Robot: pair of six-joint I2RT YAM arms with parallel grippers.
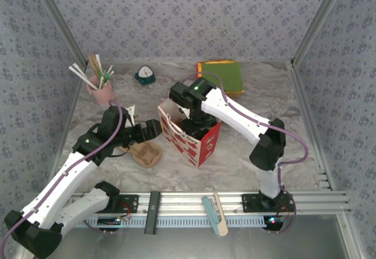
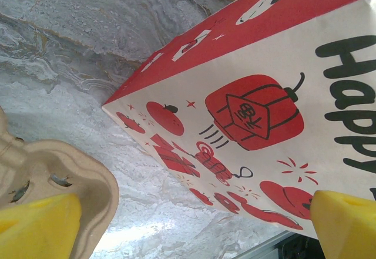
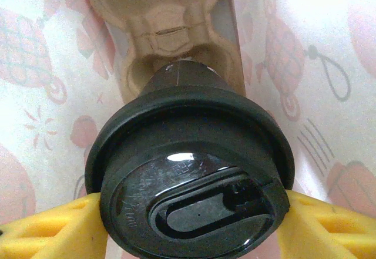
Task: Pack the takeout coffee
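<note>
Gripping lidded coffee cup (image 3: pixel 191 177) at lid rim, right gripper (image 3: pixel 191 226) reaches inside red-and-white paper bag (image 1: pixel 200 144); cup between its fingers, base at cardboard carrier (image 3: pixel 170 30). Left gripper (image 2: pixel 192 224) wide open beside bag.

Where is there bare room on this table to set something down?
Widest bare table lies right of the right arm, up to the side wall. A smaller strip runs between the paper bag and the front rail. Crowded: left of the bag, around the cardboard carrier, left gripper and pink cup.
</note>
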